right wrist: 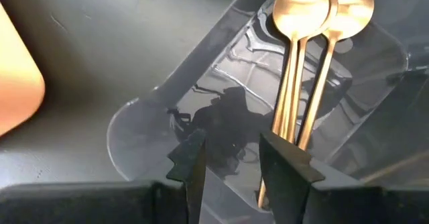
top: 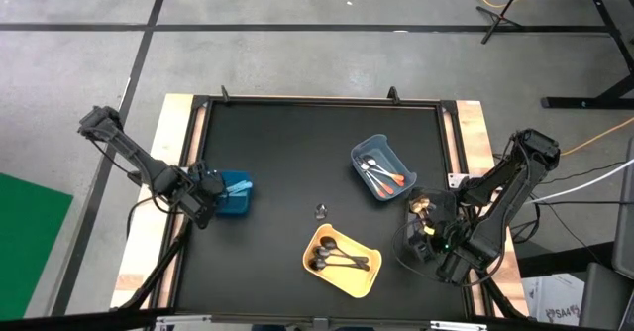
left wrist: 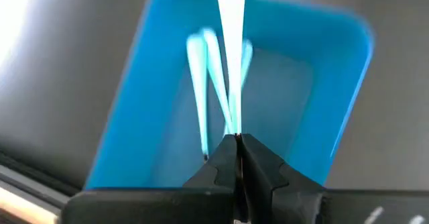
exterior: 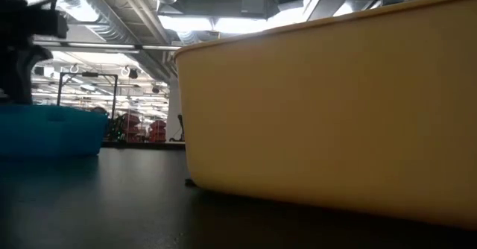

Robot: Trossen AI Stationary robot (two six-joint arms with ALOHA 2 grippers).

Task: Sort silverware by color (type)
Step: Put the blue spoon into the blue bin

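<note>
My left gripper (left wrist: 238,147) hangs over the bright blue bin (top: 236,194) at the table's left, shut on a light-blue spoon (left wrist: 230,43). Three more light-blue spoons (left wrist: 201,83) lie in that bin. My right gripper (right wrist: 231,158) stands open over a dark see-through bin (top: 421,240) at the right, above gold spoons (right wrist: 315,9) lying in it. Orange-handled spoons (top: 388,178) lie in the grey-blue bin (top: 381,153). Black spoons (top: 337,260) lie in the yellow bin (top: 359,277). My left gripper pinches one end of the light-blue spoon (left wrist: 234,127) between its two fingertips. The fingers slant down from the table's left side. The spoon runs on past the fingertips, in line with them, over the blue bin's inside and clear of its floor.
A small shiny object (top: 321,211) lies on the black mat between the bins. In the low view the yellow bin's wall (exterior: 335,107) fills the foreground, and the blue bin (exterior: 48,130) shows at the left. Wooden strips (top: 474,123) border the mat.
</note>
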